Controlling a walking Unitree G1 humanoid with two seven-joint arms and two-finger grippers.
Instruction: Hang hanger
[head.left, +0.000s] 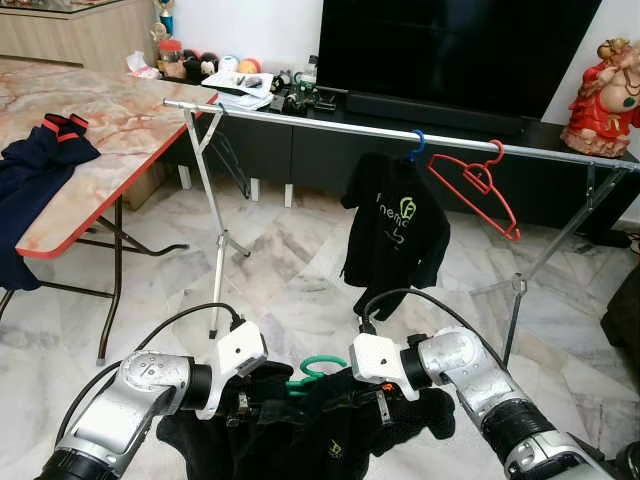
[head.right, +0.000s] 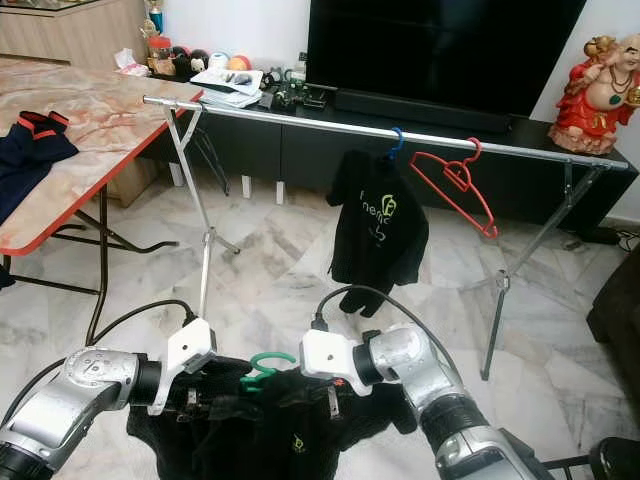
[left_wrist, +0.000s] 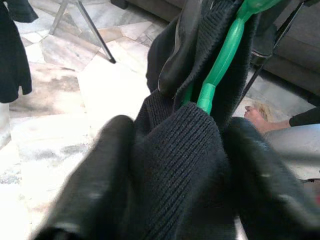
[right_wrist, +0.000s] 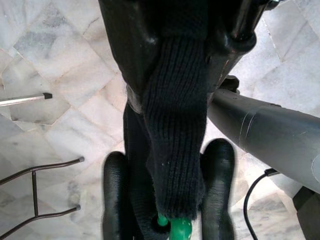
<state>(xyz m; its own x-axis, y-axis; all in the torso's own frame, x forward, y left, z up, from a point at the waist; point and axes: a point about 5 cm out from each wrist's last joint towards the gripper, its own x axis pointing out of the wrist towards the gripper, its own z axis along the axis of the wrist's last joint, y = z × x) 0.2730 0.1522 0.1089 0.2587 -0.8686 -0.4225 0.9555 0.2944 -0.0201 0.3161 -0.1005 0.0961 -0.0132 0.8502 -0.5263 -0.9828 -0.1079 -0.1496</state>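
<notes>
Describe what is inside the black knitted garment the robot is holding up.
A green hanger sits inside the black garment, its hook poking out on top. Both the left gripper and right gripper pinch the knit. The hanger's arms are covered.

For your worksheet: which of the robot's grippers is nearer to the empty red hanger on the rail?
Right. The right gripper holds the black garment low, below and left of the red hanger; the left gripper grips the same garment farther left.

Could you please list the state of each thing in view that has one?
Green hanger: off the rail, carrying a black garment, held low between both tools.
Left tool: shut on the garment.
Right tool: shut on the garment.
Red hanger: hanging bare on the rail.
Black T-shirt: hung.
</notes>
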